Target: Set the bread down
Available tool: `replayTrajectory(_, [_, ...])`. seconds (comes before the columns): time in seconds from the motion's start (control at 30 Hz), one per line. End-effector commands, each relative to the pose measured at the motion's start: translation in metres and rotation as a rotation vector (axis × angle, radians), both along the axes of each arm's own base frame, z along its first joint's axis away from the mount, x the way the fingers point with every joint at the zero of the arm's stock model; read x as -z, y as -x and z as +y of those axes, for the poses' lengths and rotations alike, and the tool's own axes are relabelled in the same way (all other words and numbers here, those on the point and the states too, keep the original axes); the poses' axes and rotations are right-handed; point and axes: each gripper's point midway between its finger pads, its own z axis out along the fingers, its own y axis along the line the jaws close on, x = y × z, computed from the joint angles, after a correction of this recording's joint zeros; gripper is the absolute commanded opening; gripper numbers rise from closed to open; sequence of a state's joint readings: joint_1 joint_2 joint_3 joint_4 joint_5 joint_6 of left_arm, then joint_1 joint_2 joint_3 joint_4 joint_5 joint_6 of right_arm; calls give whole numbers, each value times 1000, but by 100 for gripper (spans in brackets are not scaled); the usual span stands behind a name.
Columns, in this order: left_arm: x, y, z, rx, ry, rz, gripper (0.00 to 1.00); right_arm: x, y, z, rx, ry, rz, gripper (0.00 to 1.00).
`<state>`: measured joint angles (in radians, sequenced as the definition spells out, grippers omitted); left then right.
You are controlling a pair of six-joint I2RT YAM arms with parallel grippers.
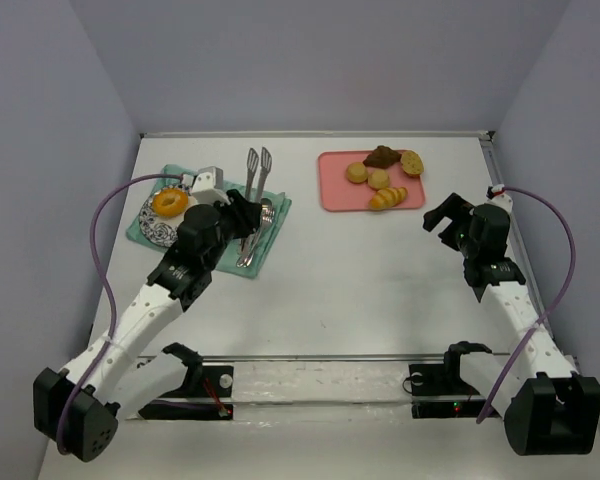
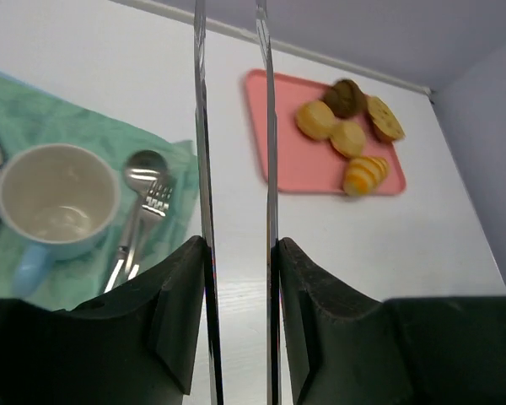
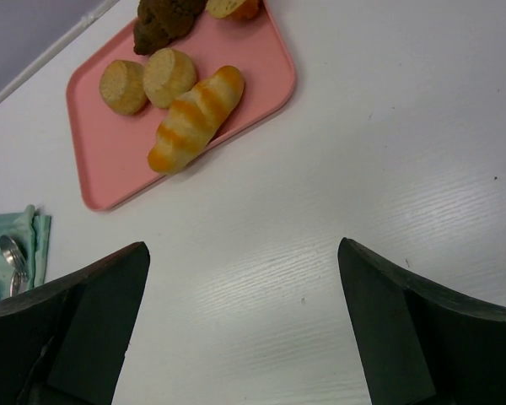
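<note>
— Where is the bread?
— The bread [image 1: 168, 202] lies on the patterned plate [image 1: 153, 232], which sits on the green cloth [image 1: 278, 208].
— And your grippers?
— My left gripper [image 2: 239, 253] clamps the metal tongs [image 2: 201, 126]. My right gripper [image 3: 243, 251] is spread wide, holding nothing, near the pink tray [image 3: 110, 173].

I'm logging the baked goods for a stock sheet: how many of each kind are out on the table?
Doughnut-shaped bun, on the plate: 1
Small tan rolls, on the pink tray: 2
Ridged yellow croissant: 1
Dark brown pastry: 1
Golden-brown bun: 1
Total: 6
</note>
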<state>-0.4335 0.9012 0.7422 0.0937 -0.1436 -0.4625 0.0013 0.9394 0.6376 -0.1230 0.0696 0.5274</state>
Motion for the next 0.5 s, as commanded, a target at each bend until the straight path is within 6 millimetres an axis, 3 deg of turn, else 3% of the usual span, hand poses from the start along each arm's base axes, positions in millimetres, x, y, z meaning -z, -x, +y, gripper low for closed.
replayTrajectory(0.0, [-1, 1, -53, 112, 5, -59, 48, -10, -4, 1, -11, 12, -51, 99])
replayTrajectory(0.1, [25, 12, -97, 211, -26, -19, 52, -8, -5, 1, -14, 12, -43, 99])
replayTrajectory(0.17, [51, 13, -112, 205, -51, 42, 54, -8, -5, 1, -12, 12, -42, 99])
replayTrajectory(0.37, [111, 13, -124, 71, -29, 191, 60, -7, -5, 0, -10, 14, -40, 99])
replayTrajectory(0.47, [130, 17, -127, -12, 52, 251, 60, -7, -5, 0, -7, 15, -40, 99])
